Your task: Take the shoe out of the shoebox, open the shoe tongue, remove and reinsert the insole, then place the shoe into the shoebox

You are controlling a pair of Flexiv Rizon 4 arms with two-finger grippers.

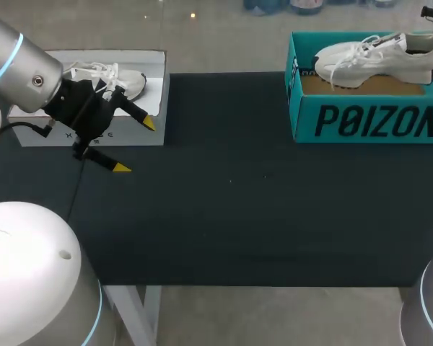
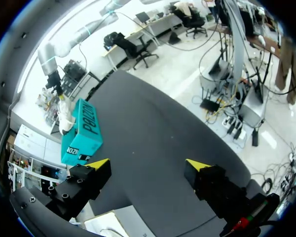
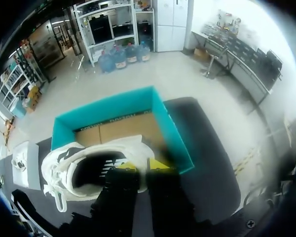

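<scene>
The left arm [image 1: 29, 274], its white casing closest in the head view, comes in over the near-left part of the black table [image 1: 238, 223]. There the left hand [image 1: 136, 145] hangs released, its yellow-tipped fingers spread wide. Just behind that hand a grey box [image 1: 94, 133] sits at the table's far-left edge with a second shoe [image 1: 119, 78] lying in it. Well apart, at the far-right corner, the teal shoebox [image 1: 368, 119] stands open. The white shoe [image 1: 375, 58] sits high in it, toe toward the table's middle and heel toward the right edge. The right hand [image 3: 143, 165] is at that heel. The right wrist view shows it clenched on the heel collar, one finger [image 3: 119, 190] over the shoe's dark opening and the other outside the back of it. The shoebox's cardboard floor shows ahead of the shoe. In the left wrist view, shoebox and shoe lie far ahead of the left hand, across the table.
</scene>
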